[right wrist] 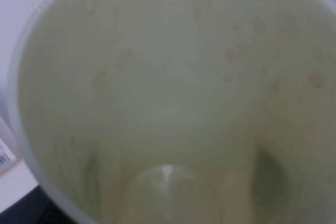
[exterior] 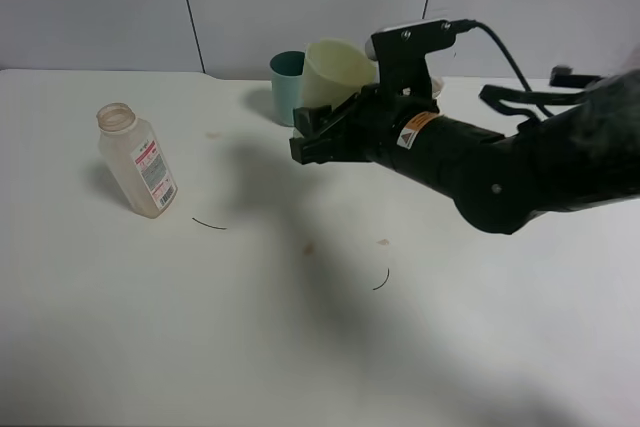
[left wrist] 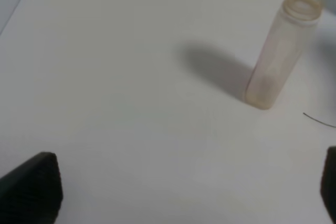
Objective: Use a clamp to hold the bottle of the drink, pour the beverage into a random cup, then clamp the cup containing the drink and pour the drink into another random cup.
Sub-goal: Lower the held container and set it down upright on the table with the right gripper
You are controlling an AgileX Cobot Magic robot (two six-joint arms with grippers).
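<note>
**Right arm held the pale cup tilted over the back of the table**

Plainly, the white table filled nearly the whole overhead view, with small brown spots and two thin dark curved marks near its middle. Across the right half of the frame stretched the bulky black-covered right arm, its right gripper clenched on the pale yellow-green cup. The cup sat lifted and tipped, upper centre of the frame, its rim turned toward the wrist camera. In the right wrist view that cup filled the frame; its inner wall showed only scattered droplets, with no pool of liquid visible.

Just behind and left of it, the teal cup stood upright on the table. The bottle stood uncapped at left centre, well apart from the arm, and looked empty.

In the left wrist view the left gripper stood wide and released, its dark fingers at the lower corners, holding nothing, the bottle upper right.
</note>
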